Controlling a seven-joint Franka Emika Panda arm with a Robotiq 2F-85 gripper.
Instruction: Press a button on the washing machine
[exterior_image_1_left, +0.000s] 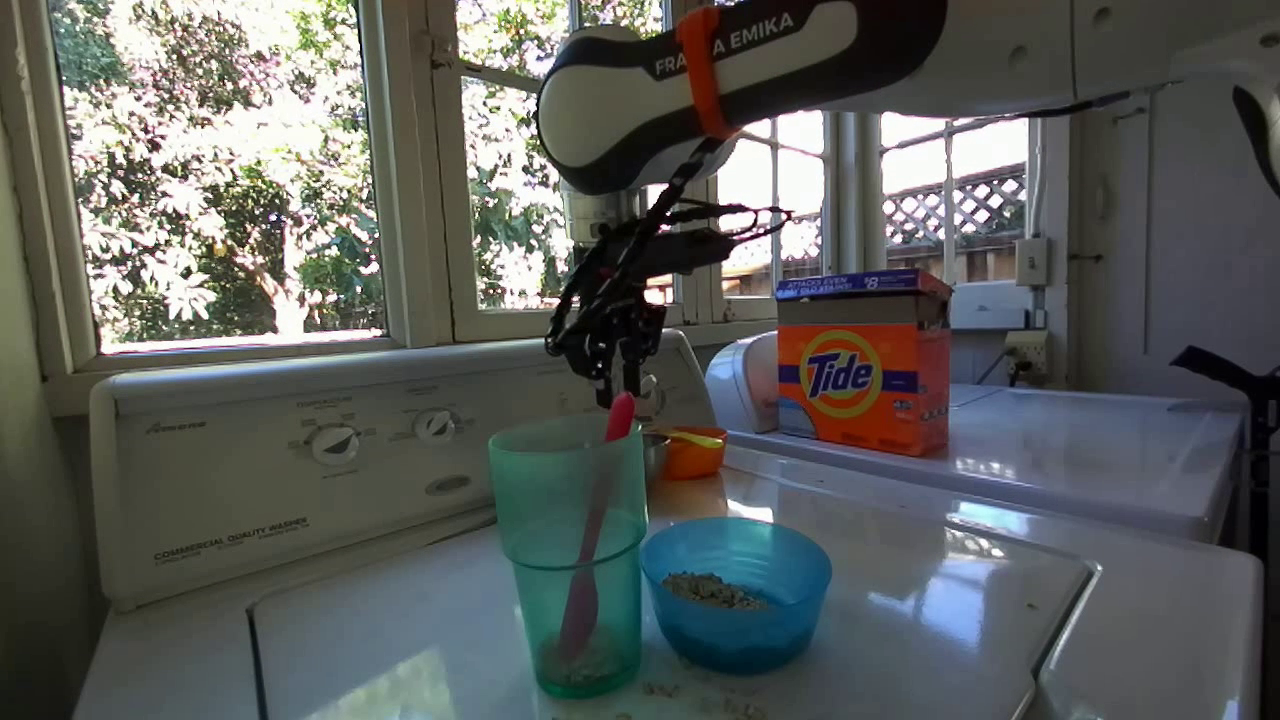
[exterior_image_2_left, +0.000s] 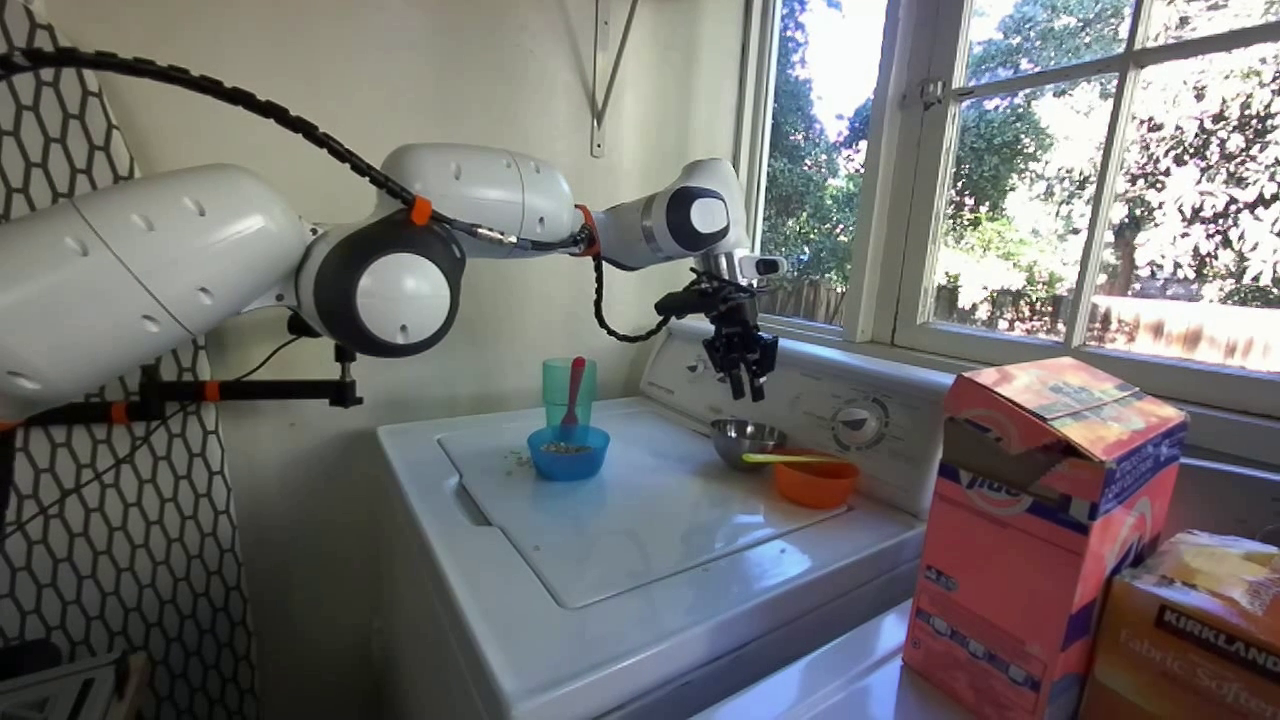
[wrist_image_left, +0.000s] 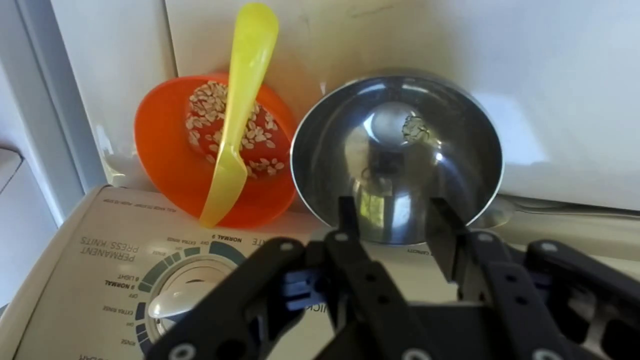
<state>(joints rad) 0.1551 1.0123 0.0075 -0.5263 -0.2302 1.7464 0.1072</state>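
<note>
Pincer (wrist_image_left: 393, 202): hung fingers-down with its tips parted, nothing held between them.
Steel bowl (wrist_image_left: 397, 165): seen below the fingertips; its rim should be cleared in any sideways or downward move.
Control panel (exterior_image_1_left: 385, 485): sloped near the pincer; a press is best made with the fingers brought together, squared to the slope and pushed slowly.
Cycle dial (exterior_image_2_left: 857, 423): set to the pincer's side, behind the orange bowl (wrist_image_left: 165, 145); judged the likeliest target, though no distinct push-button can be made out.
Washing machine (exterior_image_2_left: 620, 530): spread beneath the pincer, a white top-loader with glossy flat lid (exterior_image_1_left: 900, 640) and round knobs (exterior_image_1_left: 335, 443).
</note>
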